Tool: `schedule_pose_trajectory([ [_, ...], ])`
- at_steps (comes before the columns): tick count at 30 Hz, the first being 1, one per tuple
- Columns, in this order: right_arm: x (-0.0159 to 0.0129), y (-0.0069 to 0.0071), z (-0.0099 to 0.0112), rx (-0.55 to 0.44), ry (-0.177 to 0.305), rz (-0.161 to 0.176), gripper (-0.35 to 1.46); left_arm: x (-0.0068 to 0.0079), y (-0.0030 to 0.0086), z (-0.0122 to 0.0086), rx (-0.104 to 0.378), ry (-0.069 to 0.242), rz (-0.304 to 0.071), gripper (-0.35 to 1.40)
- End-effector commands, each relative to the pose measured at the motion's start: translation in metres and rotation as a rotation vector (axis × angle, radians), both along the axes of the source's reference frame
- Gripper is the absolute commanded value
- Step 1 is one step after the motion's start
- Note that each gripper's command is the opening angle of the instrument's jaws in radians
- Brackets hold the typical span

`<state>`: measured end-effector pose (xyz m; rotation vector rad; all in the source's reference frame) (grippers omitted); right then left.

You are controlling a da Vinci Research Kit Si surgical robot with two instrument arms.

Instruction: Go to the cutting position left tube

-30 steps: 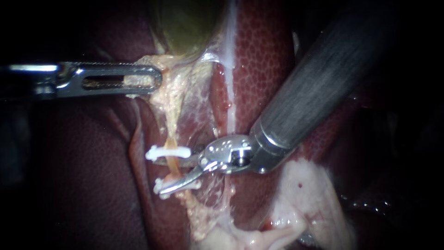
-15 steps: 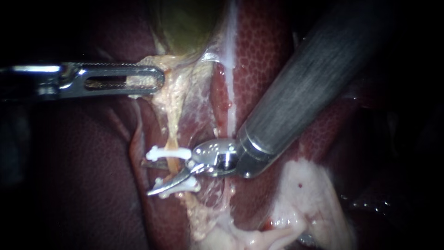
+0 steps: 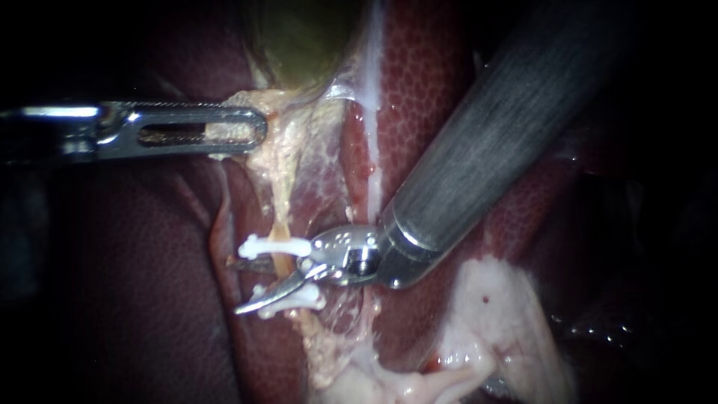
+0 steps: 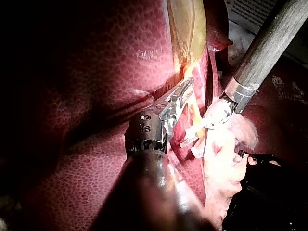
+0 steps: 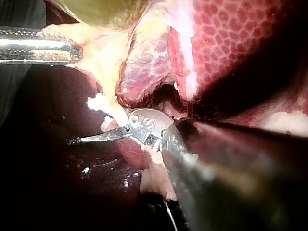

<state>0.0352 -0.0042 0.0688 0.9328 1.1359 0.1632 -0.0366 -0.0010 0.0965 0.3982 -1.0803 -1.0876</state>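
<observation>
Lower centre-left, the right instrument [image 3: 248, 284] holds open blades astride the left tube [image 3: 280, 261] between two white clips [image 3: 274, 245]; I'd seat it deeper, square, midway. Upper left, the left instrument [image 3: 243, 129] clamps fatty tissue [image 3: 280, 153] taut.

Tube [image 3: 280, 262]: orange-tan, glossy. Upper clip [image 3: 273, 245] and lower clip [image 3: 305, 301] across it: plain white. Tissue [image 3: 280, 161] just above the tube: pale yellow, grainy. Gallbladder [image 3: 299, 37] farther above: olive green. Liver [image 3: 426, 90] right of the tube: red-brown, fine pale honeycomb mottle, one white streak [image 3: 372, 90]; left of the tube, darker maroon. Left instrument [image 3: 247, 129]: bright silver. Right instrument [image 3: 253, 284]: dull grey streaked shaft, shiny silver tip
</observation>
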Motion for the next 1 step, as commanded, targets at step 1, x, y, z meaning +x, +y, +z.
schedule_pose_trajectory([
  [1,0.0000,0.0000,-0.0001,0.002,0.001,-0.003,1.20,0.0000,0.0000,0.0000,0.000,0.000,0.000,-0.35],
])
